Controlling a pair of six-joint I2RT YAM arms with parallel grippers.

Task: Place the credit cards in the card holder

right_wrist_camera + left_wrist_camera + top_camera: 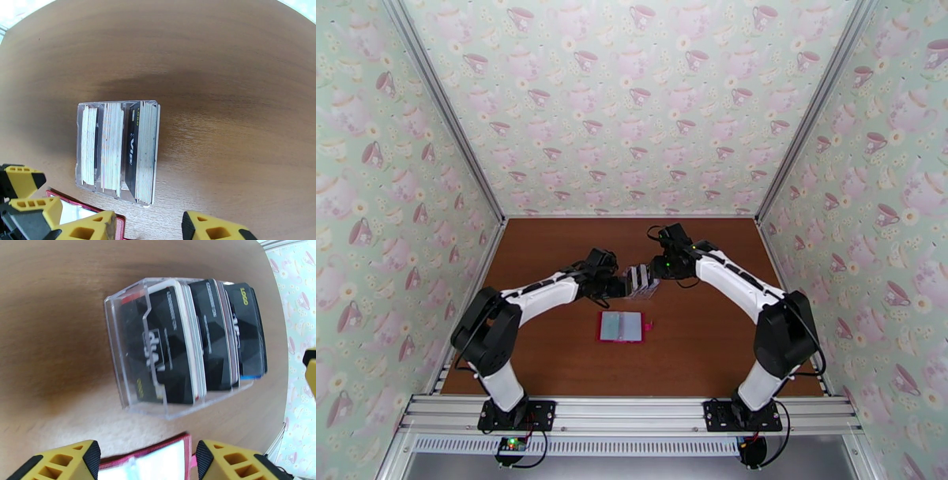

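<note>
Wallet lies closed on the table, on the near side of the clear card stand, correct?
No: the wallet lies open, pale pockets up, as the top view shows. It is on the table, on the near side of the stand.

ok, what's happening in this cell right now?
Both arms reach in toward the clear slotted stand in the middle of the table. The stand is packed with stacked credit cards. The left gripper and right gripper sit on either side of it, both open and holding nothing. The red card holder lies open on the table nearer the bases, apart from the stand. No card is in a gripper yet.
</note>
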